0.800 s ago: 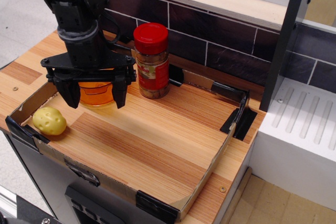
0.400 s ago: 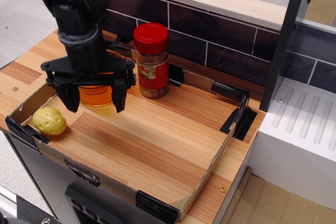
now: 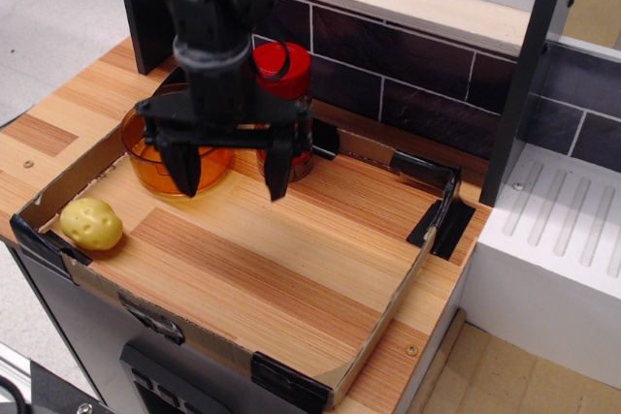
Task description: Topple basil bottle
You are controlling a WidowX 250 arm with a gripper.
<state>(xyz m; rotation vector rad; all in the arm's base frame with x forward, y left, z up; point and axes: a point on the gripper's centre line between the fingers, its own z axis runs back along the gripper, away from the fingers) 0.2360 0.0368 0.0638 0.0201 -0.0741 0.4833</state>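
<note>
The basil bottle (image 3: pixel 294 75) stands upright at the back of the cardboard tray, a clear jar with a red lid and red-and-yellow label. It is mostly hidden behind my gripper. My gripper (image 3: pixel 231 170) is open, its two black fingers pointing down and spread wide. It hovers just in front of the bottle and slightly to its left. I cannot tell whether it touches the bottle.
An orange transparent bowl (image 3: pixel 144 147) sits left of the bottle, partly behind the left finger. A yellow potato-like toy (image 3: pixel 91 223) lies in the tray's front left corner. The tray's cardboard wall (image 3: pixel 403 288) has black clips. A white dish rack (image 3: pixel 563 239) stands to the right.
My gripper has moved right, from over the orange bowl to in front of the basil bottle, still open. The bottle and bowl have not moved.
</note>
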